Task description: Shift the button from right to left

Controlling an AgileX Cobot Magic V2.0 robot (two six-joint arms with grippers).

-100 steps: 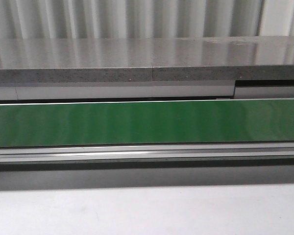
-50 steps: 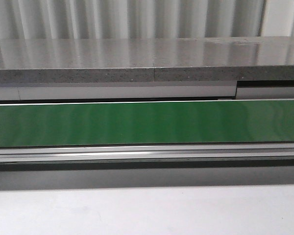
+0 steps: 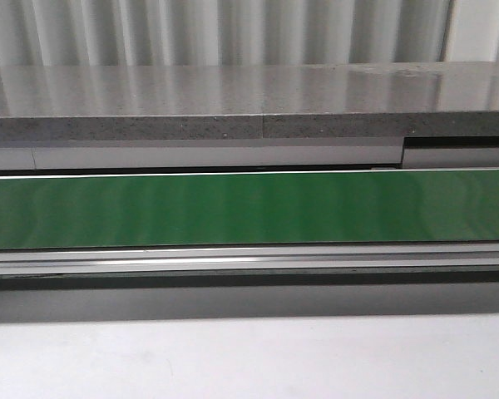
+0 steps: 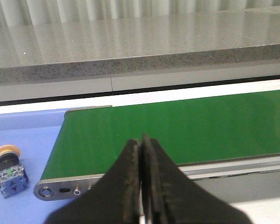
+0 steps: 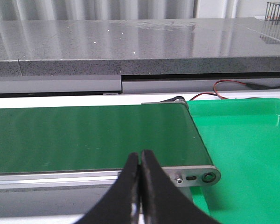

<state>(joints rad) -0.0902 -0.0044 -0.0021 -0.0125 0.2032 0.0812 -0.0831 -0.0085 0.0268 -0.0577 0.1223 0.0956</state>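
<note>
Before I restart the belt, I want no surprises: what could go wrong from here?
The button lies on the blue surface close beside the green conveyor belt's end roller; a careless reach could knock it. Both the left gripper and the right gripper are shut and empty, so either must open before grasping.

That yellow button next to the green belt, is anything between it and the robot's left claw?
Nothing visible. The button lies on the blue surface beside the green belt's end, off to one side of the shut left gripper, with only bare surface and the belt's metal corner between.
</note>
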